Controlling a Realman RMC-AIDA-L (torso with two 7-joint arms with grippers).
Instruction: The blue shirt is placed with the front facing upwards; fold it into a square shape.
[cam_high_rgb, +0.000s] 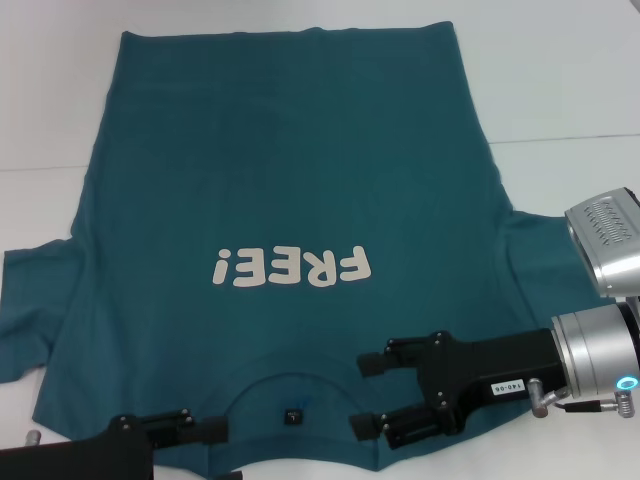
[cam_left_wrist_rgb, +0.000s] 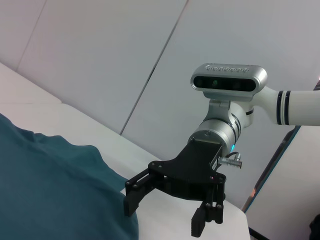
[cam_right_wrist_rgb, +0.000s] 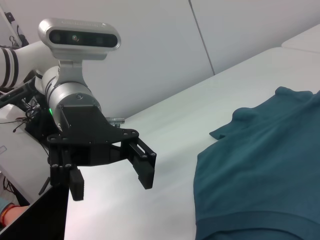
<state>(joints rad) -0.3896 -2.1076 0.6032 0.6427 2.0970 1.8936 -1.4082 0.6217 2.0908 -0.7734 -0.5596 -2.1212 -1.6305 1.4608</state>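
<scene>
The blue shirt lies flat on the white table, front up, white "FREE!" lettering across the chest. Its collar with a small black label is at the near edge. My right gripper hovers open over the near shoulder, right of the collar. The left wrist view shows it too, right gripper open beside the shirt. My left gripper sits low at the near edge, left of the collar. In the right wrist view the left gripper is open next to the shirt.
The white table reaches past the shirt on both sides and at the far end. One sleeve spreads out to the left and the other sleeve to the right. Pale wall panels stand behind both arms in the wrist views.
</scene>
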